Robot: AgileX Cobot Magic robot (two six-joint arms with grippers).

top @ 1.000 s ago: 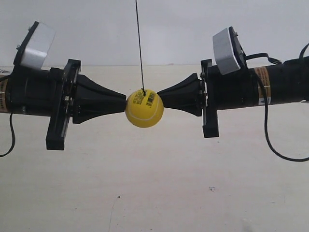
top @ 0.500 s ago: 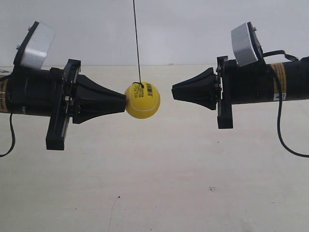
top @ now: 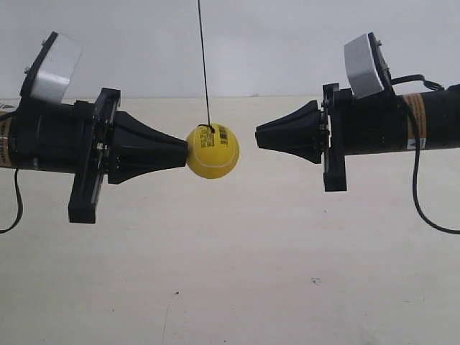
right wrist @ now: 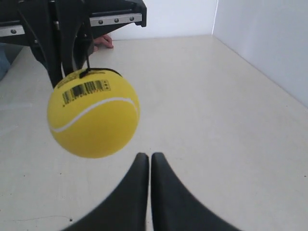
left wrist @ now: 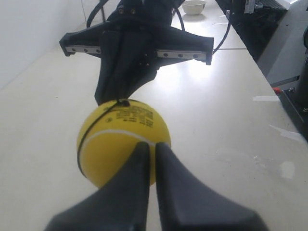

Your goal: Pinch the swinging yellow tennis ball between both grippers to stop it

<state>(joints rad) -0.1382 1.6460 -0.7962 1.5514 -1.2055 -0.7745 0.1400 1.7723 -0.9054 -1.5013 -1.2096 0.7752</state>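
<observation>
The yellow tennis ball [top: 213,152] hangs on a thin black string [top: 203,65] above the table, its barcode sticker near the top. My left gripper [top: 185,152] is the arm at the exterior view's left. It is shut, and its cone tip touches the ball's side. The left wrist view shows the ball [left wrist: 122,142] right against those tips [left wrist: 149,144]. My right gripper [top: 259,136], also shut, stands a small gap away from the ball's other side. In the right wrist view the ball [right wrist: 94,113] floats apart from the tips [right wrist: 146,155].
A pale table [top: 230,273] lies below and a white wall stands behind. A black cable [top: 424,208] loops under the right arm. A white bowl [left wrist: 195,6] and dark equipment [left wrist: 260,19] sit at the table's far end.
One second ago both tips pinched the ball. The right arm then drew back from it, and the ball rose slightly. Over the last half second nothing visibly moved.
</observation>
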